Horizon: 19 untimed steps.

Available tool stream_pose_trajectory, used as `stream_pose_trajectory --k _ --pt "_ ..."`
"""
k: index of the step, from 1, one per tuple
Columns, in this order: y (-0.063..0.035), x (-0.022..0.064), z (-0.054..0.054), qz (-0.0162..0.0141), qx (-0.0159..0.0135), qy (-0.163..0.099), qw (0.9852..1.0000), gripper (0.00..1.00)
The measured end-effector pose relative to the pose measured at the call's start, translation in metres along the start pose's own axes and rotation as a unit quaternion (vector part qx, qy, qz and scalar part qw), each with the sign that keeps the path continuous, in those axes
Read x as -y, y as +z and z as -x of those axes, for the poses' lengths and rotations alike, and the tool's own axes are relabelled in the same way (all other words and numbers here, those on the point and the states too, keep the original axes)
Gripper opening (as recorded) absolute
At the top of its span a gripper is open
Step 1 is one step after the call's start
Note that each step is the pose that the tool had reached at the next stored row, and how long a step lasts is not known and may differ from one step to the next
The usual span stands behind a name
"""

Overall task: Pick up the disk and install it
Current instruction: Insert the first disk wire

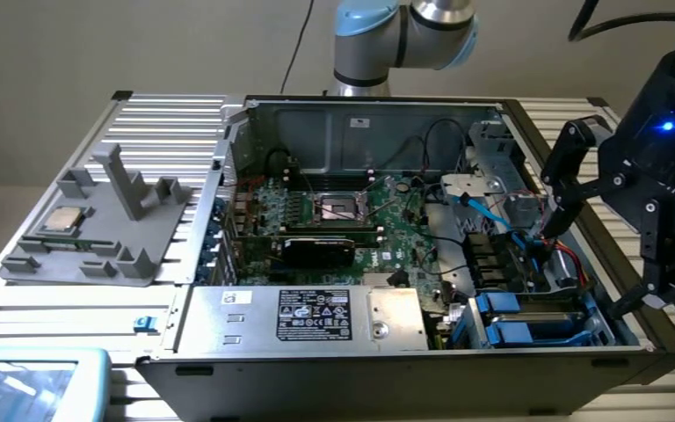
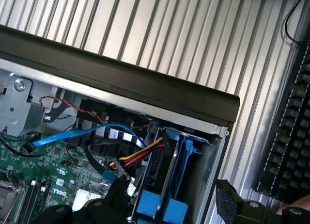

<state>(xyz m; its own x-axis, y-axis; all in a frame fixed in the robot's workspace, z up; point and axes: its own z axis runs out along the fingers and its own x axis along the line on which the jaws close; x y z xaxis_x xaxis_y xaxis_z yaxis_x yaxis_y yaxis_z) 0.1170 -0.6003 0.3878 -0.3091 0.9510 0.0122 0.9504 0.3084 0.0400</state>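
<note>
The gripper (image 1: 601, 268) is held above the corner of the open computer case (image 1: 350, 374) at the exterior view's right; its jaws are spread as wide as they go and nothing is gripped between them; in the wrist view one padded fingertip (image 2: 231, 199) is seen with bare air beside it. No loose disk is seen on the ribbed table (image 1: 80, 308); two blue carrier frames (image 1: 511, 318) are seen stacked close together in the drive bay (image 1: 596, 327) at that same corner of the case, and the disk (image 2: 145, 204) is judged to be one of them, seated in the bay, though which of the two cannot be told and its labelled metal face is hidden. The relation that matters is this: the disk lies below the gripper and a little toward the exterior view's left, inside the case wall, not beside or outside it; gripper and disk are apart, not touching. The long axis of the carrier is judged to run from its blue handle end, which faces the motherboard (image 1: 373, 220), back toward the case wall under the gripper; the open jaws are seen to straddle that line when looked at through the wrist view. A bundle of red, yellow and black cables (image 2: 138, 158) and a flat blue cable (image 2: 82, 134) are laid just beside the carriers' other ends, near the case wall, between bay and motherboard.
</note>
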Motion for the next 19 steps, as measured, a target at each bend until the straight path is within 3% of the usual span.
stream_pose_trajectory --k 1,2,6,8,9,14,17,19 --pt "0.0004 0.0 0.0 0.0007 -0.0028 -0.007 1.0 0.84" --pt "0.0006 0.0 0.0 0.0004 -0.0035 -0.009 1.0 0.84" --pt "0.0005 0.0 0.0 0.0 -0.0035 -0.009 1.0 0.84" --pt "0.0006 -0.0003 0.0 -0.0029 -0.0048 -0.009 0.9999 0.84" --pt "0.0007 -0.0003 0.001 -0.0057 -0.0073 -0.009 0.9999 0.84" --pt "0.0012 -0.0008 0.006 -0.0255 -0.0242 -0.008 0.9993 0.85" --pt "0.0013 -0.0026 0.01 -0.0324 -0.0325 -0.008 0.9989 0.97" --pt "0.0015 -0.0045 0.011 -0.0369 -0.0373 -0.008 0.9986 0.99"
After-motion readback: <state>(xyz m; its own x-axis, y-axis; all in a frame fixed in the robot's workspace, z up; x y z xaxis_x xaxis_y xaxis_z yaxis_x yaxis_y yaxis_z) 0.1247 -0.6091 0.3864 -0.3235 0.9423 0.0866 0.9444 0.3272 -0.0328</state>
